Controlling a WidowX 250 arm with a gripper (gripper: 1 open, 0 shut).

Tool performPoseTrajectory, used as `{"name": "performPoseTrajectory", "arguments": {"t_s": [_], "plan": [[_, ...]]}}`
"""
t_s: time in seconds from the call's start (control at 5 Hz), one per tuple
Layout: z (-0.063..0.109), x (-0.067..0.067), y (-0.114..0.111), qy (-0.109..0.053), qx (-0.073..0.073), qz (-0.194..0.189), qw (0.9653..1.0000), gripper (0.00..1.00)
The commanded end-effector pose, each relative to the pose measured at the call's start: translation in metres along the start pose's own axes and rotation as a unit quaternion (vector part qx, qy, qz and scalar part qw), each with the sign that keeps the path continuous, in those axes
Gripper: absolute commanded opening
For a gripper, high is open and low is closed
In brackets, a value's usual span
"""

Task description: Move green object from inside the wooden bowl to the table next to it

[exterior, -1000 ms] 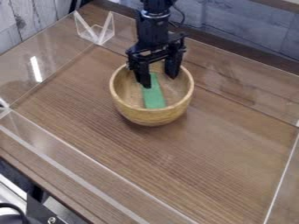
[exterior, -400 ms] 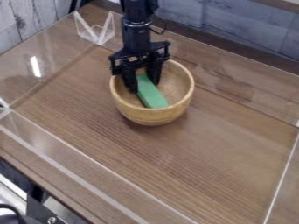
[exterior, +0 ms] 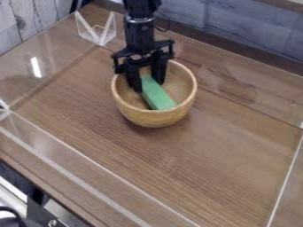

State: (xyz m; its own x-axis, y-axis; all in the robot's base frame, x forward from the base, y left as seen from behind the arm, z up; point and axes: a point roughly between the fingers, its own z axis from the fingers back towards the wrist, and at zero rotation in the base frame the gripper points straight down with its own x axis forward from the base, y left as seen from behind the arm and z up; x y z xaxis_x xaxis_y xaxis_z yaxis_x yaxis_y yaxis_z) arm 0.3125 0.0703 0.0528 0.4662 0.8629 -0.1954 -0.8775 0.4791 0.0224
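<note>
Gripper (exterior: 143,74) hangs nearly straight down over the rear-left part of the wooden bowl (exterior: 124,105), its dark fingers (exterior: 123,74) dipping below the rim line on the side away from the camera. I read the jaws as partly spread, one finger to either side of the upper end of the green object (exterior: 159,92); whether the pads already press on it I cannot tell from this single view, since the block's top end is lost behind my own fingers. The green object lies inside the bowl, slanted, its long axis running from the upper left under my gripper down toward the lower right, where its free end rests near the bowl's front-right wall. My fingers stand roughly across that axis, which in my judgement suits a pinch on the narrow width at that end. The block therefore lies directly beneath and trails away from my gripper toward the camera side and to the right. Bare tabletop (exterior: 225,160) lies on every side of the bowl, widest in front and to the right. My assessment: the grasp is the step in hand, and the lift must clear the thick rim before any sideways carry, or the trailing end may catch on the wall.
</note>
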Motion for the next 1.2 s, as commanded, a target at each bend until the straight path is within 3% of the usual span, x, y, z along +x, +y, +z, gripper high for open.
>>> {"name": "performPoseTrajectory", "arguments": {"t_s": [0.0,0.4,0.6,0.8,1.0], "plan": [[0.044,0.008,-0.008,-0.018,-0.047,0.024,0.9985,0.00],[0.074,0.025,-0.006,0.002,-0.076,0.084,0.9936,0.00],[0.088,0.030,-0.006,0.006,-0.082,0.091,0.9924,0.00],[0.092,0.038,-0.002,0.000,-0.081,0.100,0.9917,0.00],[0.083,0.060,0.008,-0.011,-0.075,0.098,0.9923,0.00]]}}
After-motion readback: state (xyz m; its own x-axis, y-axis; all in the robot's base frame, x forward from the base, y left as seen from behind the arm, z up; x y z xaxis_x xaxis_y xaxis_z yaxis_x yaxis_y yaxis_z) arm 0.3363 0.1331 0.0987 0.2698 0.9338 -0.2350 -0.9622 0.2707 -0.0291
